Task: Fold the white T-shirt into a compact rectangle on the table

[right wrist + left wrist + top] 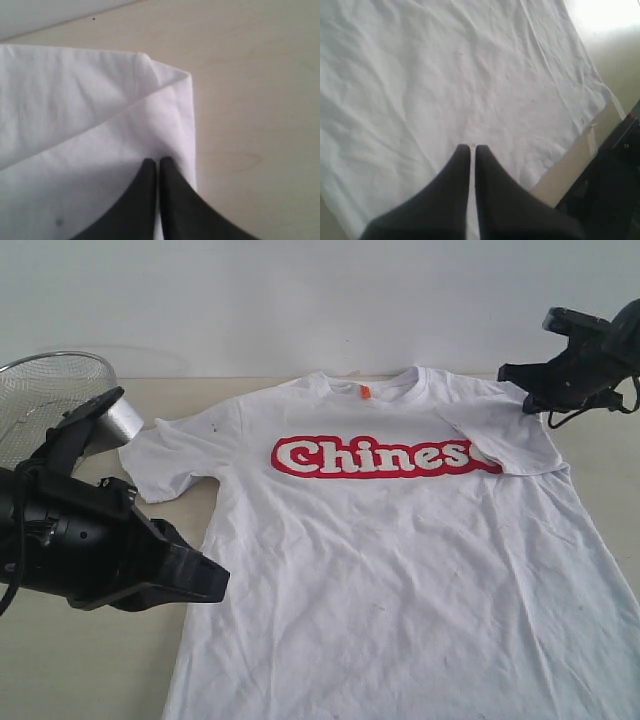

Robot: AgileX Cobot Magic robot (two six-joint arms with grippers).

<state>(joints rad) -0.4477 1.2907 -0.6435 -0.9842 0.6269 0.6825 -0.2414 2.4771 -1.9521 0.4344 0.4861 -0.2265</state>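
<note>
Table (90, 670): white T-shirt (400, 570) flat | left end effector (472, 148) together, over shirt | right end effector (159, 161) together, over its folded edge

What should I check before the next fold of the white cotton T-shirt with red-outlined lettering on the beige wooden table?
1. White short-sleeved T-shirt lies flat, print up, on the pale beige table: ok.
2. Sleeve on the right arm's side folded inward: ok.
3. Sleeve on the left arm's side folded inward: not ok, spread out.
4. Left gripper open for grasping: not ok, shut, holding nothing.
5. Right gripper open for grasping: not ok, shut.
</note>
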